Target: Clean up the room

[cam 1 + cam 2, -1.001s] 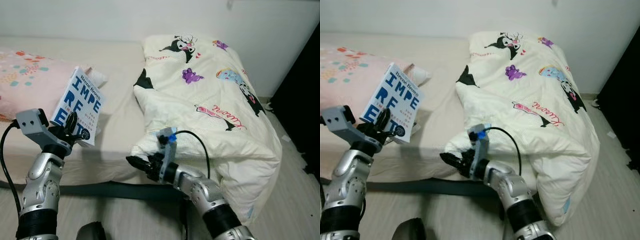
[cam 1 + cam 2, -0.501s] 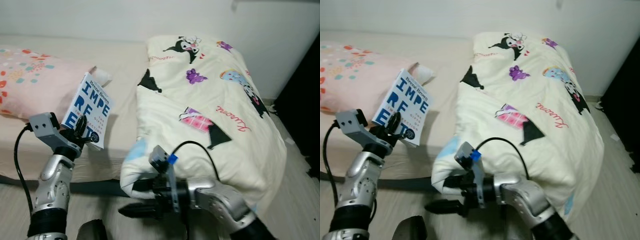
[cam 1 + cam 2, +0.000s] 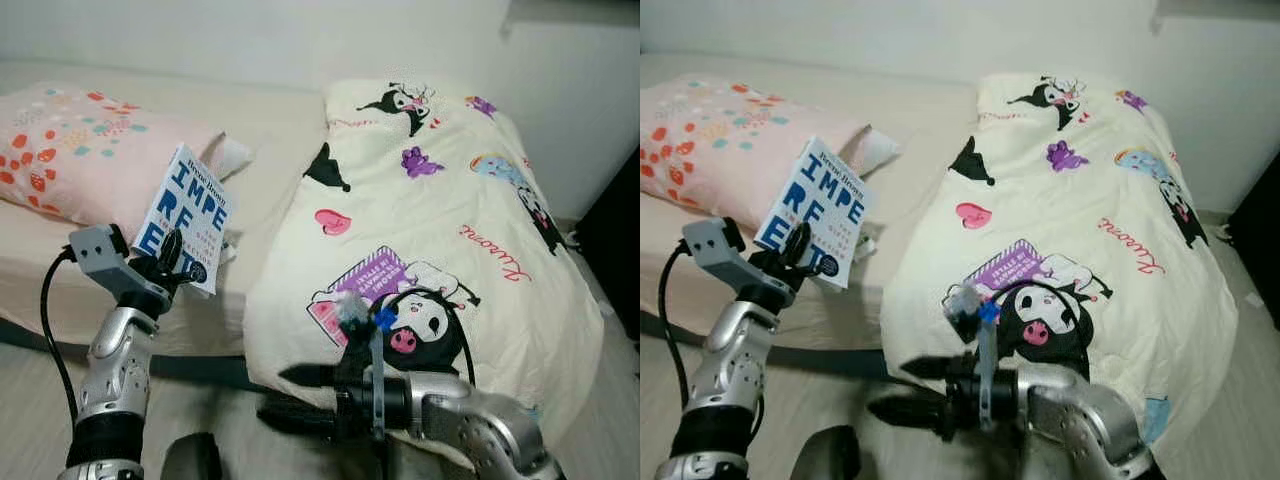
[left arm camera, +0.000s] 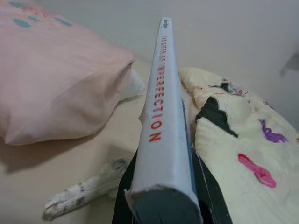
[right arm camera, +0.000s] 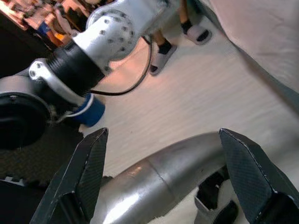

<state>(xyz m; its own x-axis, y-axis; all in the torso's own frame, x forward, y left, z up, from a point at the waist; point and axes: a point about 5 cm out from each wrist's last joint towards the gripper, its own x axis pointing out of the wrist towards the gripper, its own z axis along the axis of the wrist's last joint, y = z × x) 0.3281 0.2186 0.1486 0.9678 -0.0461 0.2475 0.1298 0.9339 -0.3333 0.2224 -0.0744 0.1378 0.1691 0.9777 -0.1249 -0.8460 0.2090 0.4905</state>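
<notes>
Pale wood-look floor [image 3: 840, 400] nearest, under both arms. Right gripper [image 3: 902, 390] low over the floor at the near edge of the bed, its two black fingers [image 5: 88, 172] spread wide apart with nothing between them; in the right wrist view the gap between those fingers shows floor and the silver left arm [image 5: 103, 42]. Just beyond the right fingers hangs the front edge of a cream blanket [image 3: 450, 250], printed with cartoon figures, hearts and pink script, heaped over the right half of the bed and draping off its near and right sides.

Left gripper [image 3: 165, 268] raised over the near edge of the mattress [image 3: 920, 120], fingers closed on the bottom edge of a book [image 3: 190, 232]. Book stands upright and tilted, clear of the bedding, white-and-blue cover with big block letters facing the head camera; pale spine with red lettering runs straight away from the fingers in the left wrist view [image 4: 163, 116], bottom corner of the spine frayed. Below and just past the fingertips, a crumpled wad of paper [image 4: 88, 191] lies on the beige sheet. Further out on the pillow side of the fingers, a pink pillow [image 3: 90, 150] with orange and teal spots. Plain white wall [image 3: 250, 40] behind the bed; a dark surface [image 3: 615, 250] at the far right.
</notes>
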